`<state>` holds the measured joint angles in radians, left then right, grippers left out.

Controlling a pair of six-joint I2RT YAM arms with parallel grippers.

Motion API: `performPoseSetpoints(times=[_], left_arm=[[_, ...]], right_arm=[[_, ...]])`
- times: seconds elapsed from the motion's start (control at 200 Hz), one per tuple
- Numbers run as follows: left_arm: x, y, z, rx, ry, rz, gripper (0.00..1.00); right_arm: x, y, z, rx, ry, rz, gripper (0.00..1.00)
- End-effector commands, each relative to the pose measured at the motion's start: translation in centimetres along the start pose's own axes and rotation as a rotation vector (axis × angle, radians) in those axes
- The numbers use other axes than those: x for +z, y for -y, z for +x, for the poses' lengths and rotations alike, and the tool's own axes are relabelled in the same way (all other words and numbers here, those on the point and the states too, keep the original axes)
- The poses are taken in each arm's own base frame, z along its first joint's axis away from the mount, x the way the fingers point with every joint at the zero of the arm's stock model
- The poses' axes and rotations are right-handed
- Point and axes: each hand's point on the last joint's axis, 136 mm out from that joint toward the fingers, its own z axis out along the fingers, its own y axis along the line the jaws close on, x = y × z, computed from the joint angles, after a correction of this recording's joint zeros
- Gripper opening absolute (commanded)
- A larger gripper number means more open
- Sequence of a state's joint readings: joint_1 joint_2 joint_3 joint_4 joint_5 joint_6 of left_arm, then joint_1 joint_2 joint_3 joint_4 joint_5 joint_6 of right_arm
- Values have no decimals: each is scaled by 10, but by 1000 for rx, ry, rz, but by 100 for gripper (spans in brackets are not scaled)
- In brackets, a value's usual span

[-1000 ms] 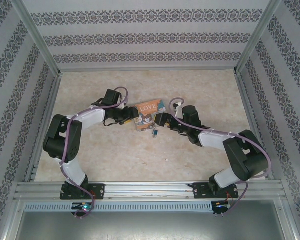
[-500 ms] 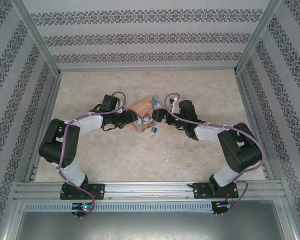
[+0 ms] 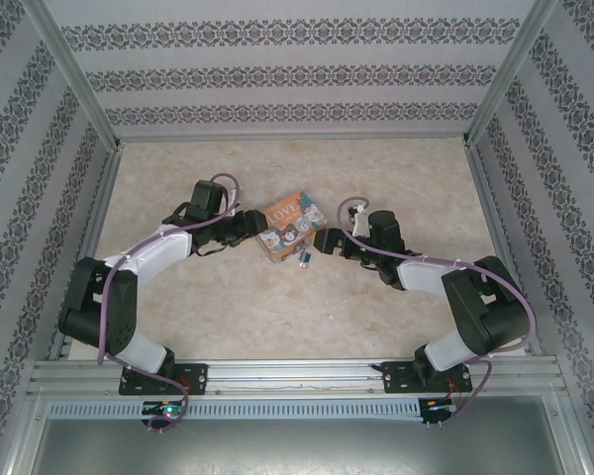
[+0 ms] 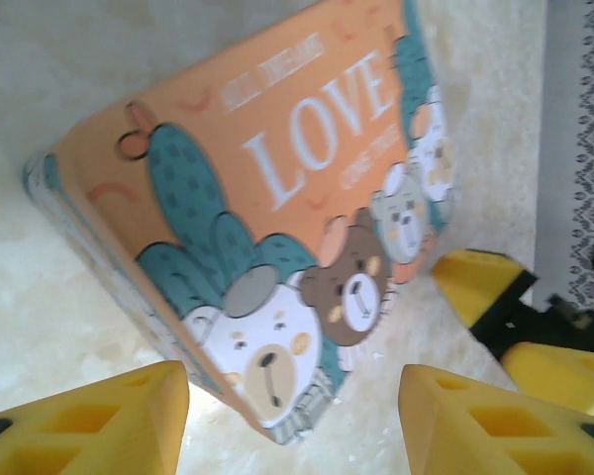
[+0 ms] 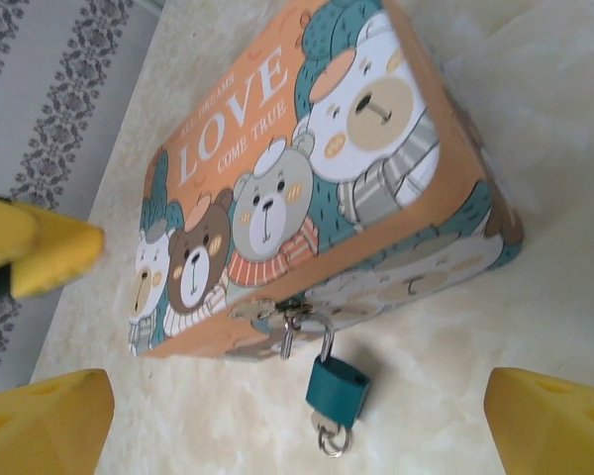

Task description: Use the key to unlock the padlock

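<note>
The blue padlock (image 5: 339, 388) hangs from the silver hasp (image 5: 277, 315) on the front of the orange "LOVE" bear box (image 5: 277, 158). One leg of its thin shackle (image 5: 286, 339) stands free of the body. The key (image 5: 327, 435) sticks out of the padlock's underside with a small ring. My right gripper (image 5: 297, 421) is open, its yellow fingers (image 5: 40, 416) wide on either side of the padlock and touching nothing. My left gripper (image 4: 294, 401) is open around the box's near corner (image 4: 277, 396). From above, the padlock (image 3: 304, 260) lies just in front of the box (image 3: 289, 226).
The box rests mid-table on the pale marbled surface (image 3: 277, 307), with the left gripper (image 3: 249, 226) on one side and the right gripper (image 3: 322, 243) on the other. Patterned walls and metal rails (image 3: 89, 237) enclose the table. The other arm's yellow fingers (image 4: 475, 287) show beyond the box.
The left arm has risen a little and its gripper is still beside the box's left side. The right gripper has drawn back slightly from the box. The padlock stays put.
</note>
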<state>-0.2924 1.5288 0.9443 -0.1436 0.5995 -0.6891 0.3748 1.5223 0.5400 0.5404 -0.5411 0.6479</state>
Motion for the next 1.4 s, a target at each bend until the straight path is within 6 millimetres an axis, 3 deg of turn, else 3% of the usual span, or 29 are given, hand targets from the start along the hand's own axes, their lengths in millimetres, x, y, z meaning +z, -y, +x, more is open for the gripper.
performPoseSetpoints(times=[0.0, 0.175, 0.56, 0.914, 1.394], left_arm=[[-14, 24, -10, 51, 1, 45, 56], [-10, 48, -16, 75, -22, 101, 52], [35, 68, -12, 73, -138, 160, 46], [67, 37, 0, 57, -207, 79, 42], [72, 17, 11, 33, -227, 32, 41]], right_arm=[[1, -16, -1, -41, -3, -104, 92], [11, -16, -3, -5, 5, -150, 85], [31, -19, 9, -32, -44, -198, 77], [53, -17, 19, -24, -103, -219, 65], [62, -21, 29, -33, -157, -258, 61]])
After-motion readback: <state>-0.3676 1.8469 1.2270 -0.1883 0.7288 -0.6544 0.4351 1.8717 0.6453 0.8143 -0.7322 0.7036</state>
